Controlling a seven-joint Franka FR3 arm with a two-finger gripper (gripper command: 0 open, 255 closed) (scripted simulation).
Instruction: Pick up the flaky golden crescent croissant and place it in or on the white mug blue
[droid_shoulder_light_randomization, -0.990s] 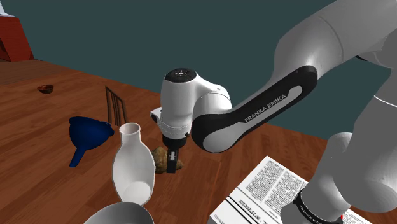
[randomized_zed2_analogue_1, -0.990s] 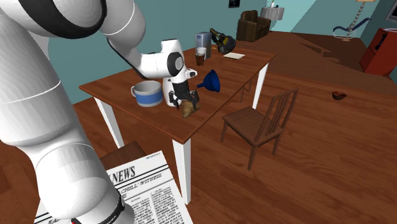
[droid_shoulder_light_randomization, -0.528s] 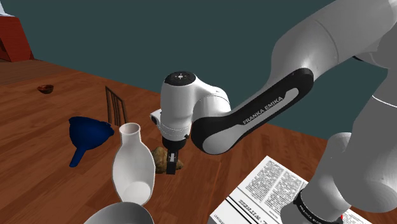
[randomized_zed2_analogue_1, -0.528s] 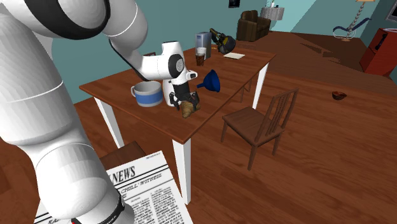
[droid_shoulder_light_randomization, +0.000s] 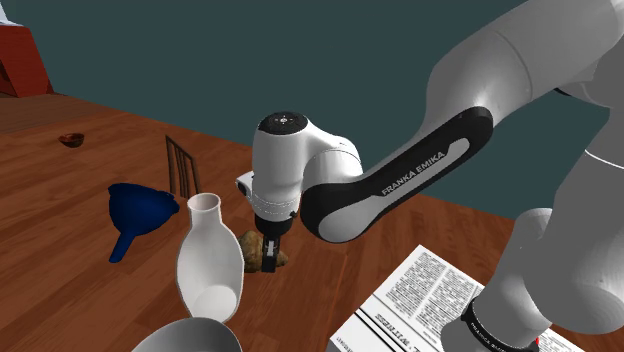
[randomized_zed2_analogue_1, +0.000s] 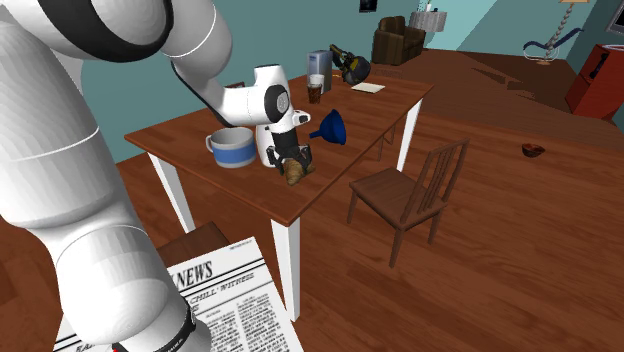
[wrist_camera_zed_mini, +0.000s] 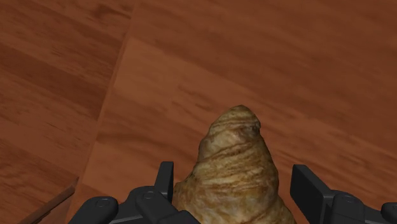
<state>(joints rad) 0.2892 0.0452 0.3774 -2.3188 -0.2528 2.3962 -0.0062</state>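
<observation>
The golden-brown croissant (wrist_camera_zed_mini: 236, 153) lies on the wooden table (randomized_zed2_analogue_1: 352, 108) near its front edge, pointed end away from the hand. My black gripper (wrist_camera_zed_mini: 237, 179) is down over it, open, one finger on each side; the right finger stands clear of the pastry. From the shoulder view the croissant (droid_shoulder_light_randomization: 250, 250) peeks out beside the gripper (droid_shoulder_light_randomization: 270, 258), just behind a white vase (droid_shoulder_light_randomization: 210, 262). The white mug with a blue band (randomized_zed2_analogue_1: 233, 147) stands beyond the vase (randomized_zed2_analogue_1: 267, 152) in the second exterior view, a short way from the croissant (randomized_zed2_analogue_1: 294, 173) and gripper (randomized_zed2_analogue_1: 290, 160).
A blue funnel (droid_shoulder_light_randomization: 140, 212) lies on the table past the vase. Dark cups and a jug (randomized_zed2_analogue_1: 318, 75) stand at the far end. A wooden chair (randomized_zed2_analogue_1: 410, 195) is beside the table. A newspaper (droid_shoulder_light_randomization: 420, 290) lies on my stand.
The hand has sunk a little lower over the croissant since a second ago. Nothing visibly moved in the last half second.
</observation>
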